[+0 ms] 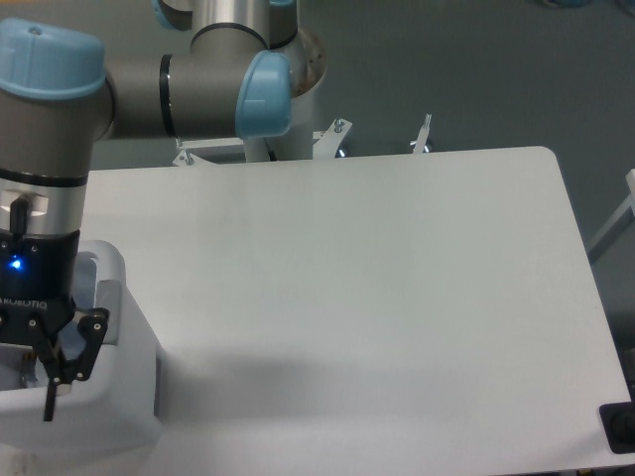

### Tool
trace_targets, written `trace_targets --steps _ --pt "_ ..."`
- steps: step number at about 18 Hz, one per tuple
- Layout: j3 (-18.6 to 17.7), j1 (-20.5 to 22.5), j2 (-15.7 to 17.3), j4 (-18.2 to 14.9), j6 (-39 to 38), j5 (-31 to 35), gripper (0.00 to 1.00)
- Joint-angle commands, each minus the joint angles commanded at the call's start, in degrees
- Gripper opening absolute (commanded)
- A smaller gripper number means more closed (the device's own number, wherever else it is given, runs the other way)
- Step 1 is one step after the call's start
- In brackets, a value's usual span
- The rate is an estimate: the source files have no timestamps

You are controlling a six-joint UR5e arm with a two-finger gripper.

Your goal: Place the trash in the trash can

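Observation:
The trash can (109,397), a white boxy bin with rounded corners, stands at the table's front left corner, partly cut off by the frame edge. My gripper (50,392) hangs over its opening with the dark fingertips (48,405) above it. Only one finger side shows clearly, because the other is cut off at the left edge, so the jaw gap is not readable. Nothing is visible between the fingers. The white paper wad and the red-and-white labelled bottle are not in view on the table. The bin's inside is mostly hidden by the gripper.
The arm's grey links and blue joint caps (263,94) span the back left. The white table (377,297) ends in a rounded corner at the back right. A dark object (620,428) sits at the front right edge.

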Motion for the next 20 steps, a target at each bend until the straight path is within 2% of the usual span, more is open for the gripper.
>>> trace_targets --steps 2,8,12,13,18,19,20 --pt "0.96 1.49 0.0 -0.09 1.22 0.78 1.0" --pt "0.97 5.09 1.93 -0.35 10.0 24.75 1.0" --pt "-0.43 9.13 3.6 -1.49 15.89 30.66 1.0" --pt "-1.22 10.28 4.74 -3.5 19.13 31.02 1.0" --pt "-6.49 14.59 11.15 -18.78 39.86 31.46 1.0" --pt "-7.72 15.38 12.64 -20.9 43.99 31.46 1.0" --pt "-9.21 15.73 13.88 -21.53 47.25 31.46 1.0"
